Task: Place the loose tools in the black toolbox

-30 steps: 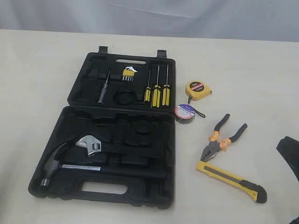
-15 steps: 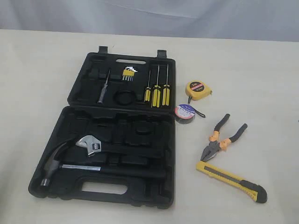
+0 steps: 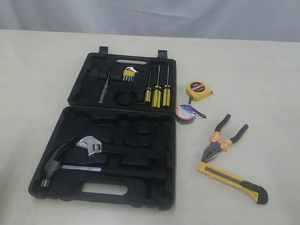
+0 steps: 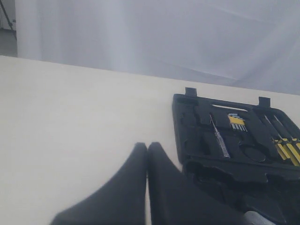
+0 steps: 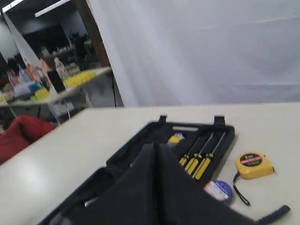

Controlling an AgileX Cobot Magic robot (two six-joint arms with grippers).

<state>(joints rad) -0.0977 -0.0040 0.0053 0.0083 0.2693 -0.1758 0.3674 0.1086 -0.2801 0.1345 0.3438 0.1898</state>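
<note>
The black toolbox [image 3: 171, 154] lies open on the table's left half, and four loose tools lie to its right. They are a yellow tape measure [image 3: 198, 90], a dark roll of electrical tape [image 3: 186, 114], orange-black pliers [image 3: 222, 139] and a yellow-black utility knife [image 3: 232, 182]. Neither gripper shows in the exterior view. My left gripper [image 4: 147, 146] is shut and empty, hanging over bare table beside the toolbox [image 4: 180, 122]. My right gripper [image 5: 156, 146] is shut and empty too. Beyond it I see the toolbox [image 5: 136, 150], the tape measure [image 5: 253, 164] and the electrical tape [image 5: 219, 191].
In the toolbox lie a steel claw hammer [image 3: 56, 164], an adjustable wrench [image 3: 90, 145], three yellow-handled screwdrivers [image 3: 157, 91], yellow hex keys [image 3: 129, 74] and a slim test screwdriver [image 3: 104, 86]. A white curtain hangs behind the table.
A dark arm part at the exterior view's right edge one second ago has left the picture. The tools and toolbox have not moved.
</note>
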